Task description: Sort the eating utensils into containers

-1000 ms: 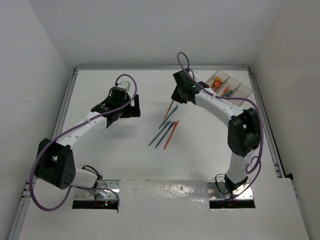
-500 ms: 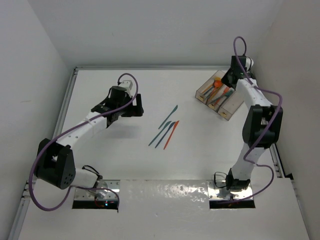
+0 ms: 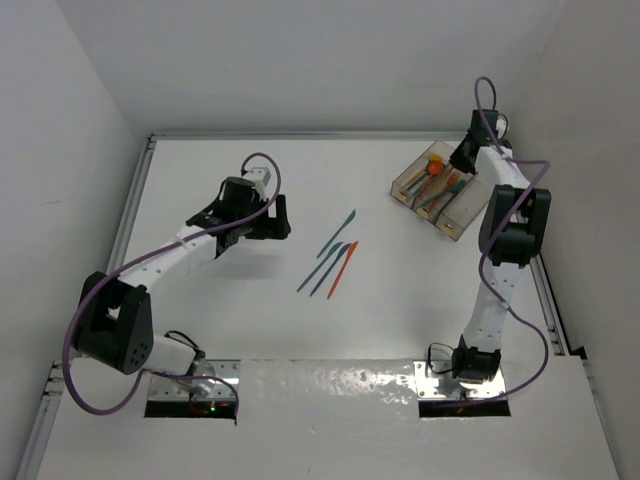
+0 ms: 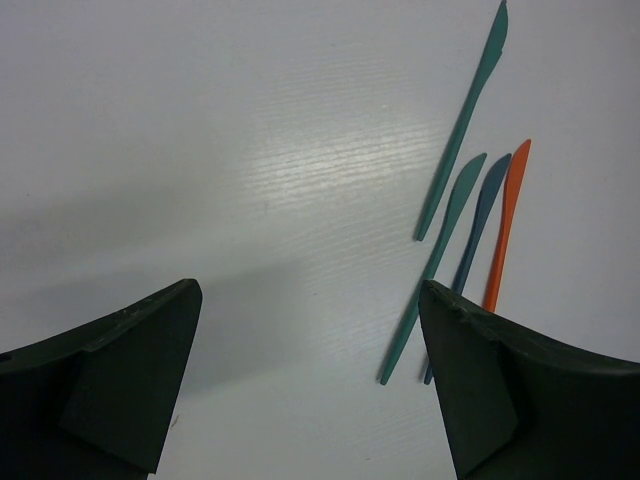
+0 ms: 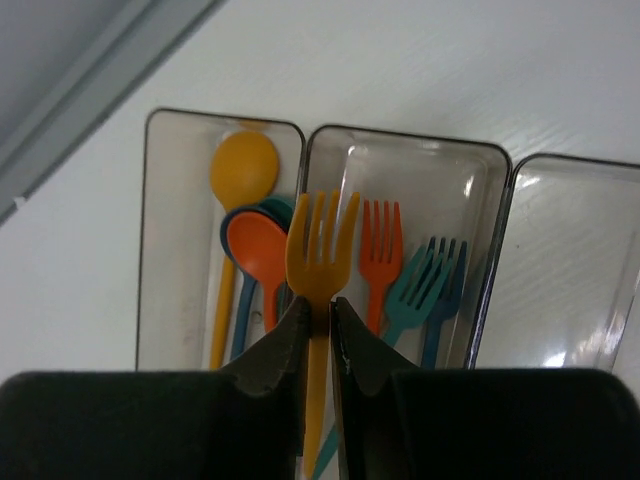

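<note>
Utensil sorting, far-right bench corner.
Right pincer clenched on yellow fork over middle bin holding forks; spoons in neighbouring bin. Left pincer released above bench; four knives mid-bench.

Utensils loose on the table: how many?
4, grouped centrally: one teal knife lying apart; a second teal knife, a blue knife and an orange knife side by side. None seems hidden.
</note>
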You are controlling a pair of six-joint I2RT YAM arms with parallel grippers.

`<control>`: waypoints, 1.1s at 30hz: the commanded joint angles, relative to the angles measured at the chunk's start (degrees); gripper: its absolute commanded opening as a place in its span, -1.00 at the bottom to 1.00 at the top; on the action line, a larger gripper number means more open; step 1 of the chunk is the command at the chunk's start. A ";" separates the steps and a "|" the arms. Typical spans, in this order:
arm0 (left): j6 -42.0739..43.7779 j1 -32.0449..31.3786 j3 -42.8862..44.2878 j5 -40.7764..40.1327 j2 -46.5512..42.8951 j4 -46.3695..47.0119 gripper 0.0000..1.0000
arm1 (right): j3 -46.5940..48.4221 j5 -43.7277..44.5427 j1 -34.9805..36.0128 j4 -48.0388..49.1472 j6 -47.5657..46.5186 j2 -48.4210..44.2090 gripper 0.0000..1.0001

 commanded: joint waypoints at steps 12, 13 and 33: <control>1.61 0.29 2.04 1.74 -0.42 0.81 0.77 | -9.07 0.21 2.27 -3.11 -0.23 -14.19 -0.36; 1.61 0.29 2.05 1.75 -0.60 0.37 0.77 | -10.04 0.38 2.88 -3.29 -0.40 -15.77 -0.36; -3.75 0.38 3.54 -8.10 -7.45 -5.08 0.77 | -37.63 18.93 50.33 -15.61 21.29 -32.41 -0.18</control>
